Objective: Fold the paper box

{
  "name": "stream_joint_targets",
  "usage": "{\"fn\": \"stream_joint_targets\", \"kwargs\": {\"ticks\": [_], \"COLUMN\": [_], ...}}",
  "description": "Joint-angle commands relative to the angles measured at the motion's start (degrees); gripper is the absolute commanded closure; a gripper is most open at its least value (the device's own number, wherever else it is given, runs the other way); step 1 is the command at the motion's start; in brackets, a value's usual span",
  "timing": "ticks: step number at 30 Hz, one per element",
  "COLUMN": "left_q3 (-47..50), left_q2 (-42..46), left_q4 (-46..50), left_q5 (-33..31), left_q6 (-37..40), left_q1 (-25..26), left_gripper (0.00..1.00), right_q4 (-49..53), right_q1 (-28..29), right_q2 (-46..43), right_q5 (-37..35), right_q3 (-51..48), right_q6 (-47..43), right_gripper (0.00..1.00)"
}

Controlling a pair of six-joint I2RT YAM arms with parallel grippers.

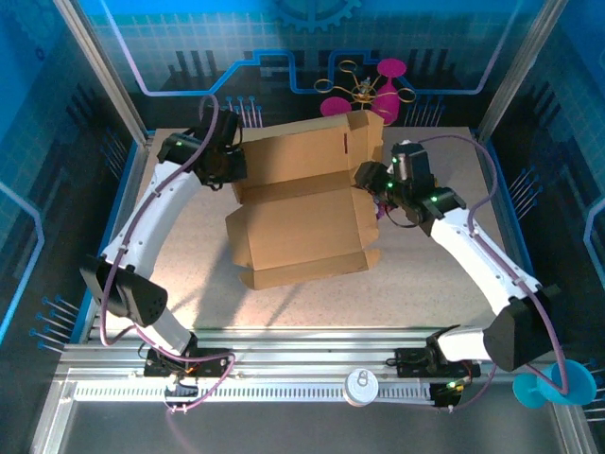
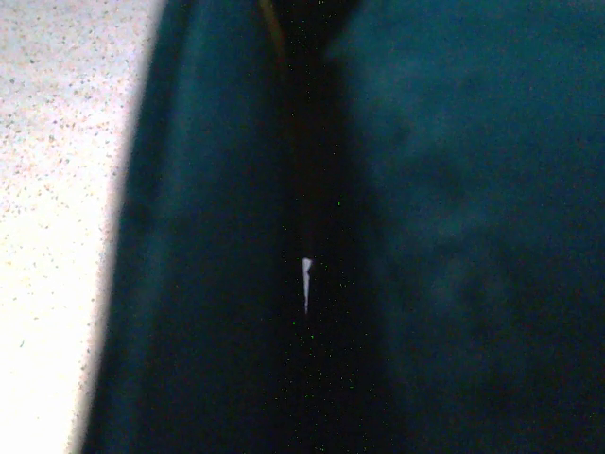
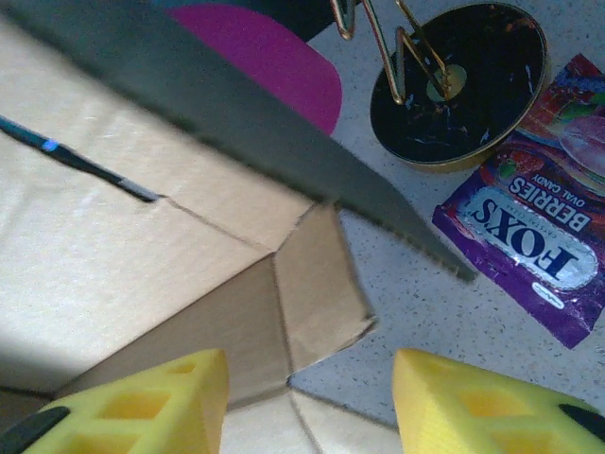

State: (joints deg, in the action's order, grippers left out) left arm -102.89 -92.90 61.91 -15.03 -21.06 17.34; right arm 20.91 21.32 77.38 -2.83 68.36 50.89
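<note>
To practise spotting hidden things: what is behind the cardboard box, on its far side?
Behind the box: a dark round base with gold wire, a magenta shape and a purple candy packet. The box covers part of the magenta shape.

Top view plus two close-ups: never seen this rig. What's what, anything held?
Two robot arms are bolted at the near edge of a table; the top view looks down from behind them. The other two pictures come from cameras on their wrists. A brown paper box, partly folded, lies mid-table. The left gripper is shut at its left edge; its dark, blurred view does not show whether it pinches card. The right gripper, yellow-tipped, is open at the box's right corner, holding nothing. Nearby lie a purple candy packet and a round black stand.
</note>
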Motion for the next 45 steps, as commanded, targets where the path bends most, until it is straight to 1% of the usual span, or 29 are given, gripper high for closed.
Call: {"fn": "stream_joint_targets", "kwargs": {"ticks": [1,4,5,7,11,12,14,15,18,22,26,31,35,40,45], "left_q3": [-2.6,-3.1,-3.2,-3.4,-3.8,-3.9,-4.1,-4.1,-4.5,-5.5,-6.4,-7.3,-7.5,-7.5,-7.8], "left_q2": [-0.5,-0.6,-0.6,-0.7,-1.0,-1.1,-1.1,-1.1,-1.4,-2.2,-2.7,-3.2,-3.2,-3.4,-3.7], "left_q4": [3.4,3.6,3.6,3.8,4.2,4.3,4.1,3.8,3.5,3.4,3.4,3.6,3.5,3.3,3.1], "left_q5": [2.1,2.5,2.5,2.8,2.9,2.9,3.1,3.2,3.8,4.6,5.2,6.2,6.4,7.2,7.8], "left_q6": [-1.5,-1.5,-1.5,-1.5,-1.7,-1.8,-2.0,-2.3,-2.9,-3.3,-3.6,-3.6,-3.7,-3.9,-3.9], "left_q1": [-0.5,-0.6,-0.6,-0.5,-0.5,-0.5,-0.5,-0.5,-0.6,-0.6,-0.6,-0.6,-0.7,-1.2,-1.4], "left_gripper": [1.0,1.0,1.0,1.0,1.0,1.0,1.0,1.0,1.0,1.0,1.0,1.0,1.0,1.0,1.0], "right_q4": [-1.3,-0.6,-1.7,-3.0,-1.9,-0.6,1.8,2.7,4.7,4.7,4.7,4.6,6.2,7.6,8.3], "right_q1": [0.3,0.3,0.3,0.3,1.3,2.0,3.2,3.9,5.9,7.3,7.2,7.7,7.9,7.9,7.9], "right_q2": [2.0,3.5,3.4,3.5,4.2,4.3,4.3,4.2,4.2,5.5,7.4,9.6,11.6,13.0,13.3], "right_q5": [-1.3,-2.4,-2.6,-2.6,-3.0,-3.7,-5.0,-5.7,-7.3,-7.6,-5.9,-3.8,-3.5,-3.2,-3.0], "right_q3": [2.3,3.0,2.6,2.8,5.2,6.1,7.2,7.6,8.4,9.4,10.3,12.5,14.2,15.0,15.6], "right_q6": [-1.5,-2.0,-2.3,-2.7,-4.3,-4.9,-5.7,-6.1,-7.0,-8.2,-8.6,-9.9,-10.2,-11.4,-12.2], "right_gripper": [0.52,0.53,0.56,0.64,0.81,0.83,0.84,0.84,0.77,0.71,0.65,0.54,0.51,0.43,0.44]}}
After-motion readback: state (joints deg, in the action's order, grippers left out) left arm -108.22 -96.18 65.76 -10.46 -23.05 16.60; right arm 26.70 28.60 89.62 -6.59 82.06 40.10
